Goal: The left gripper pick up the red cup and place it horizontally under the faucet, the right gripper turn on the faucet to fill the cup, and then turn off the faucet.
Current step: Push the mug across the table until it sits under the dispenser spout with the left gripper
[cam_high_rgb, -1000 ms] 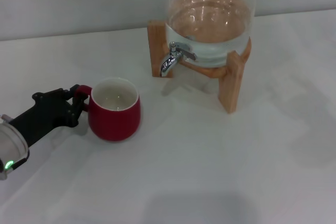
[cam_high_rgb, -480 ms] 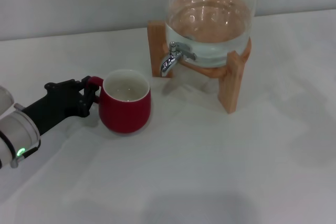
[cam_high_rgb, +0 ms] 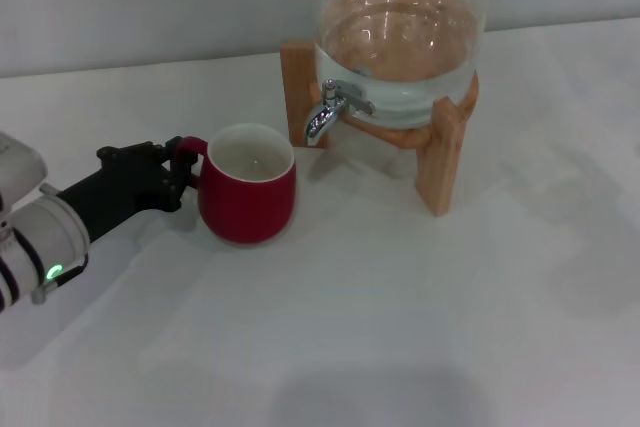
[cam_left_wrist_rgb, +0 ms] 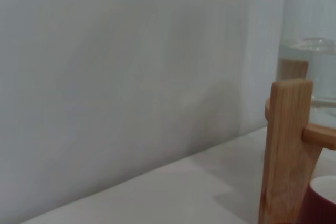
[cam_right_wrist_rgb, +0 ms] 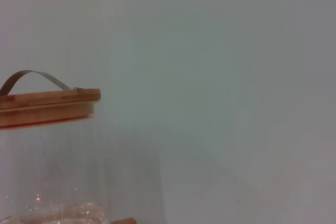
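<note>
One arm working: left gripper (cam_high_rgb: 178, 169) jaws clamped on handle of red cup (cam_high_rgb: 247, 198), upright on tabletop (cam_high_rgb: 420, 327). Faucet (cam_high_rgb: 327, 114) at 1 o'clock from cup, near, spout not yet overhead. Right gripper unseen.

No readable text, labels, brands or numbers anywhere; none on cup (cam_high_rgb: 247, 199), jar (cam_high_rgb: 402, 37) or wooden stand (cam_high_rgb: 444, 152).
</note>
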Controlling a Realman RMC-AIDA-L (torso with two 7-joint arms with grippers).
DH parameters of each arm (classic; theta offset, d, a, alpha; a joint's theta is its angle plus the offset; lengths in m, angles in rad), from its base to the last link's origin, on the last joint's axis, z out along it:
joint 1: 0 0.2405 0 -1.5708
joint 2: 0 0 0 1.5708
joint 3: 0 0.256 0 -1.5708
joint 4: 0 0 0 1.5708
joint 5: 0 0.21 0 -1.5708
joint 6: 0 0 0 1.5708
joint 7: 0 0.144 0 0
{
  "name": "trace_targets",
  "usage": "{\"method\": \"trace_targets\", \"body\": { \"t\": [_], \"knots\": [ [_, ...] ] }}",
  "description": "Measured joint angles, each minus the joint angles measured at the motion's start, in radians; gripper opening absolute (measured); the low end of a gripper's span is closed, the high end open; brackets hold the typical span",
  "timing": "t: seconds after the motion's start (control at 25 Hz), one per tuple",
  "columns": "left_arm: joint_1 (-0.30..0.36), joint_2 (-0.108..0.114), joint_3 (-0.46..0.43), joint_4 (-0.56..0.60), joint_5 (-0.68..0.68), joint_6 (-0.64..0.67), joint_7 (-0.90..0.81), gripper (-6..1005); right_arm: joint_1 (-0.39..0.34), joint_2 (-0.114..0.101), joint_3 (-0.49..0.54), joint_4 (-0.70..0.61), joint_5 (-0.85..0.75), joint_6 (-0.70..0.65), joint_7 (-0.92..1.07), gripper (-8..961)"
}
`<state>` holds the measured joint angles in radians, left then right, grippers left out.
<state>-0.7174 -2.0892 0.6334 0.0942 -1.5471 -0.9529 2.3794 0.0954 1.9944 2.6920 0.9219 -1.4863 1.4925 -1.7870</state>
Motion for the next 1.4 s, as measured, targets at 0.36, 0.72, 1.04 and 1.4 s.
{"method": "trace_targets", "body": {
  "t": [0.36,0.72,1.04,1.4],
  "knots": [
    [-0.066,0.000,0.021,-0.050,0.021,0.087,-0.003,143,0.000,0.000,0.002,0.000,0.000,0.000,0.000,722],
    [-0.097,0.000,0.025,-0.052,0.060,0.095,-0.030,135,0.001,0.000,0.002,0.000,0.000,0.002,0.000,722],
    [-0.129,0.000,0.025,-0.050,0.059,0.100,-0.030,132,0.008,0.002,0.003,0.000,0.000,0.001,0.000,721],
    [-0.156,0.000,0.025,-0.058,0.092,0.125,-0.065,131,0.009,0.003,0.007,-0.001,0.000,-0.003,-0.001,721]
  ]
}}
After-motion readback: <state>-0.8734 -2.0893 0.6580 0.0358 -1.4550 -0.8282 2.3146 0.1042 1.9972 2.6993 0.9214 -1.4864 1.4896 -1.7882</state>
